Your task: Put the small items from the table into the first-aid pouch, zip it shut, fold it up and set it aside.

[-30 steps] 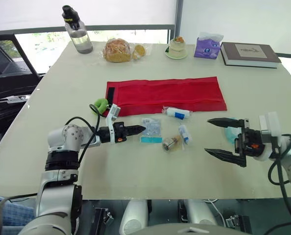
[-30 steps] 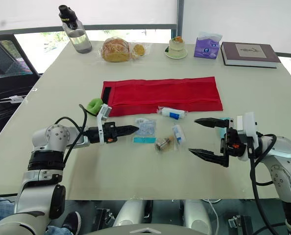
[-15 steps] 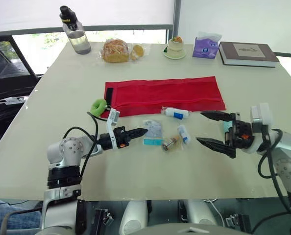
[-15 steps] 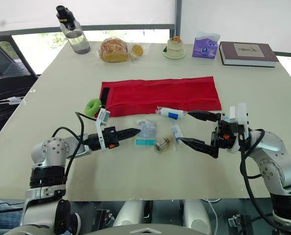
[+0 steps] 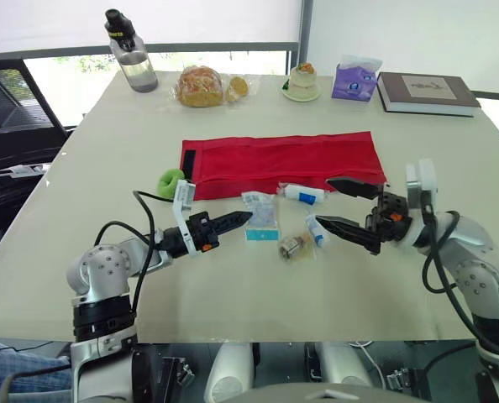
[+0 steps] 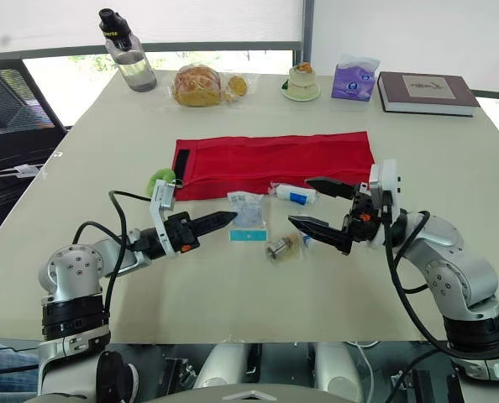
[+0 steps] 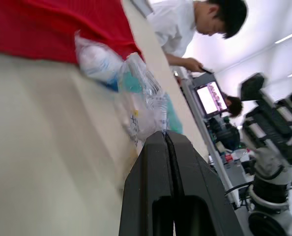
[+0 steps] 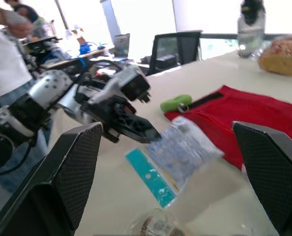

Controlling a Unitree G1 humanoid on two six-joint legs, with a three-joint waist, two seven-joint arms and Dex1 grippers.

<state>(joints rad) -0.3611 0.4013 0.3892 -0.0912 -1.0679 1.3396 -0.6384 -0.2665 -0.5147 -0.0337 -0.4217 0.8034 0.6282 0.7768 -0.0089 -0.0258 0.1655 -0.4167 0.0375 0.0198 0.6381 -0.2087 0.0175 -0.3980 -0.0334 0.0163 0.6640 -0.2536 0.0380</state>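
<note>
Nothing packed: flat red fabric pouch (image 5: 283,164) was laid out unfolded, with clear plastic packet (image 5: 260,217), blue-banded white tube (image 5: 302,194) and white vial (image 5: 315,228) beside it. Left gripper (image 5: 243,219) was pinched closed on packet, holding it off table. Right gripper (image 5: 324,202) was spread wide, empty. Zipping and folding judged outstanding.

You've got the red pouch (image 5: 283,164) lying flat & unfolded mid-table, black strip at its left end, green loop (image 5: 172,180) just beside that end. Along its near edge, all outside it: clear packet (image 5: 260,217) w/ teal card, white roll (image 5: 302,194) w/ blue band, small white tube (image 5: 316,229), round wrapped item (image 5: 293,246).
</note>
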